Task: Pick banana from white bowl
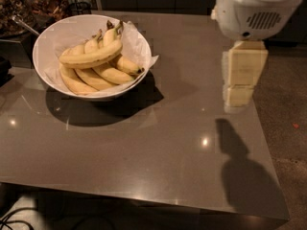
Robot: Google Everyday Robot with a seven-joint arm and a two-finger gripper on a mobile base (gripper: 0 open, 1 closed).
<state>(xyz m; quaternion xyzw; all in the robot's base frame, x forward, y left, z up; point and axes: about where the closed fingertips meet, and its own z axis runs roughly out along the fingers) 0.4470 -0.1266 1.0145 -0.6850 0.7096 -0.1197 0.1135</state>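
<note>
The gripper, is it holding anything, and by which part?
Nothing is held. The gripper hangs over the right side of the table, far from the white bowl, where the banana lies atop the other bananas.

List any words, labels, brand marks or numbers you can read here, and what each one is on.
None can be read.
Banana, bowl, table: no sticker, label or print shows.
Claw, over the table's right side: no marking; the white housing above it shows only a vent grille.
Clutter behind the bowl: too dark to read.
</note>
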